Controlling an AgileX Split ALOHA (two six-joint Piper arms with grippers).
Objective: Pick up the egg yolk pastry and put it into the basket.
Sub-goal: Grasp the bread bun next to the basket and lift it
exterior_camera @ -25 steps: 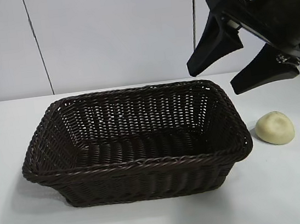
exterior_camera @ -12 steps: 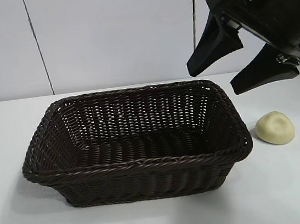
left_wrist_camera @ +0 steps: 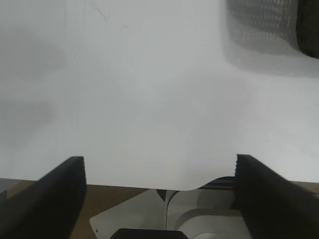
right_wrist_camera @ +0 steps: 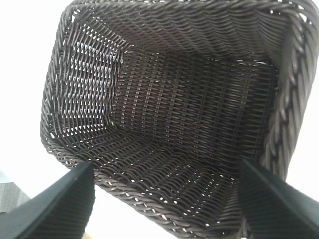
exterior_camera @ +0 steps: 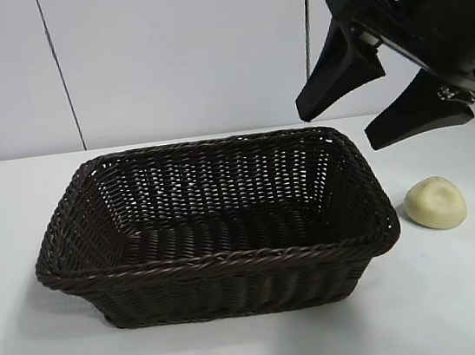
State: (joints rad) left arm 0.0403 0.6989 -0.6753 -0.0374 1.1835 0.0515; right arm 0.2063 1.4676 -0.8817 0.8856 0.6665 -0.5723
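Observation:
The dark brown wicker basket (exterior_camera: 216, 226) stands in the middle of the white table, with nothing in it. The egg yolk pastry (exterior_camera: 435, 202), a small pale yellow dome with a dent, lies on the table just right of the basket. My right gripper (exterior_camera: 335, 130) hangs open in the air above the basket's far right corner and above the pastry, holding nothing. The right wrist view looks down into the basket (right_wrist_camera: 189, 114) between its open fingers (right_wrist_camera: 55, 209). My left gripper (left_wrist_camera: 159, 174) is open over bare table near the edge, out of the exterior view.
A white panelled wall stands behind the table. The left wrist view shows the table's edge (left_wrist_camera: 149, 186) and a corner of the basket (left_wrist_camera: 264, 20) far off.

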